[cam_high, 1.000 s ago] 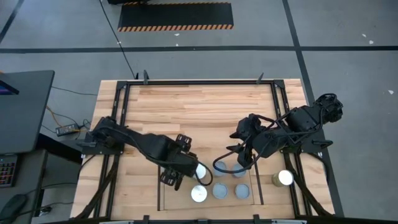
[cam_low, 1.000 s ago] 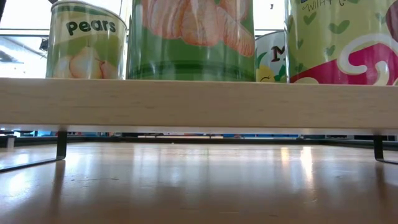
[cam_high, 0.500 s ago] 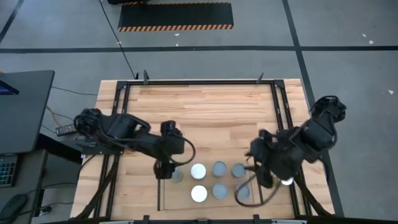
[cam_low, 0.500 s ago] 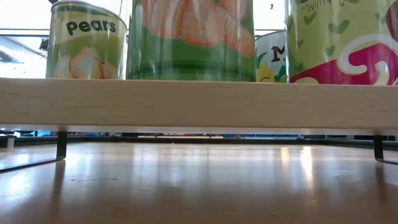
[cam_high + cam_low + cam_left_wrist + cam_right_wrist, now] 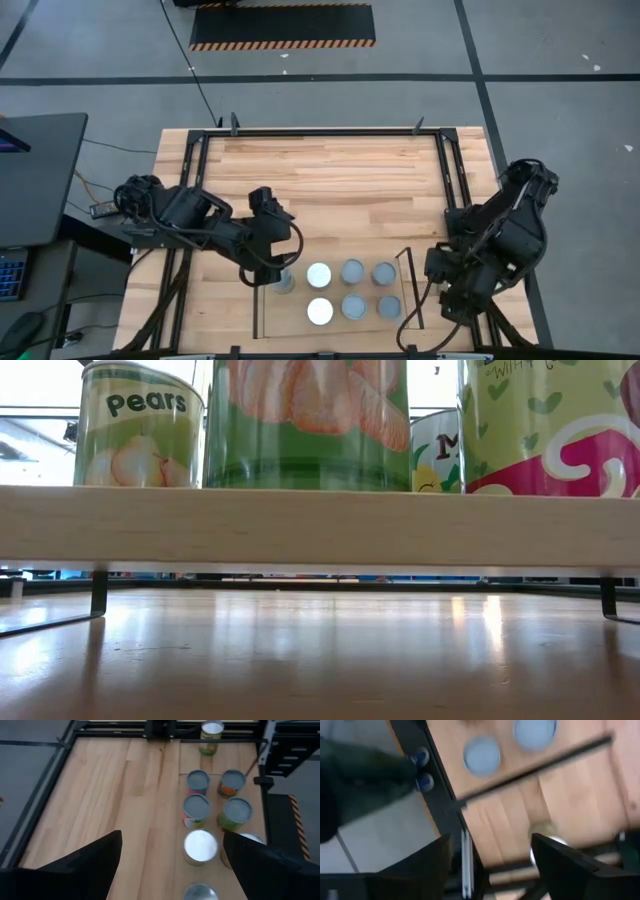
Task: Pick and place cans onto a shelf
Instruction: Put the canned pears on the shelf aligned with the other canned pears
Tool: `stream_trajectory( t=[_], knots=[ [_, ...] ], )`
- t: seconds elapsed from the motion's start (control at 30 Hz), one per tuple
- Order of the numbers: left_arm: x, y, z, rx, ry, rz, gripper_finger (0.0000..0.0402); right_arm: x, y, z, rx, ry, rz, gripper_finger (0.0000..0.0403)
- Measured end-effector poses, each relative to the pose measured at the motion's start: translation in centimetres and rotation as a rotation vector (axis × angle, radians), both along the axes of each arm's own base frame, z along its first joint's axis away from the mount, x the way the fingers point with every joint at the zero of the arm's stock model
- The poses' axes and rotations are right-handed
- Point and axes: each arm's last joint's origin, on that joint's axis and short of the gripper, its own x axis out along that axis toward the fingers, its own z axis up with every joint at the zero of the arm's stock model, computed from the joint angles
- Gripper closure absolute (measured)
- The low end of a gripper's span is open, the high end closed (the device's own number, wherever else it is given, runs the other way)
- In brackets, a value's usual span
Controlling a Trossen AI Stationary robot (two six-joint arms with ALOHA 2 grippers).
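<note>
The shelf [image 5: 268,318] is a light-wood bay edged by black rods at the table's near edge. On it stand several cans, two with white tops [image 5: 319,274] and the others grey-topped [image 5: 352,270]. One grey-topped can [image 5: 286,286] stands at its left end. My left gripper [image 5: 266,274] is open and empty high above and just behind that can [image 5: 200,892]. My right gripper [image 5: 447,300] is open right of the shelf, over a white-topped can [image 5: 546,836] that my arm hides in the high view. The low view shows the shelf board [image 5: 320,525] with labelled cans [image 5: 140,425] standing on it.
The table-wide black frame [image 5: 200,160] runs along the table's edges, and its right rail [image 5: 440,785] lies close beside my right gripper. The far half of the wooden table top [image 5: 320,180] is bare. A dark desk [image 5: 35,170] stands left of the table.
My left gripper has risen and uncovered the grey-topped can at the shelf's left end. My right gripper has swung from over the shelf's cans toward the table's right and near edges, to above the can outside the shelf.
</note>
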Motion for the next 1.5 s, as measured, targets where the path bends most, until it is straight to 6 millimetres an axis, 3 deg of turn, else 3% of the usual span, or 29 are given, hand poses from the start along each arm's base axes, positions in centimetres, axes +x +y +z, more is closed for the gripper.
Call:
stream_trajectory(
  t=[0.2, 0.37, 0.6, 0.77, 0.93, 1.2, 1.5],
  knots=[
    [0.1, 0.2, 0.0, 0.053, -0.001, -0.010, 0.0047, -0.4, 0.7, -3.4, -0.059, 0.141, 0.066, 0.0051],
    [0.3, 0.8, -0.1, 0.070, 0.012, -0.002, 0.0047, -1.8, 1.5, -6.4, -0.164, 0.204, 0.170, 0.0022],
    [0.1, 1.1, -0.3, 0.092, 0.051, -0.003, 0.0047, -4.3, 1.5, -9.1, -0.182, 0.238, 0.151, 0.0022],
    [0.4, 1.4, -0.2, 0.092, 0.027, 0.012, 0.0047, -6.2, -0.2, -10.1, -0.138, 0.152, 0.126, 0.0022],
    [1.1, 2.0, 0.2, 0.059, -0.041, 0.094, 0.0047, -7.8, -2.0, -12.1, -0.157, 0.134, 0.227, 0.0023],
    [2.3, 3.6, 0.8, -0.041, -0.140, 0.217, 0.0047, -7.6, -1.3, -15.0, -0.151, 0.120, 0.295, 0.0023],
    [2.5, 3.8, 0.6, -0.025, -0.129, 0.217, 0.0047, -7.5, -1.0, -16.6, -0.157, 0.150, 0.276, 0.0023]
  ],
)
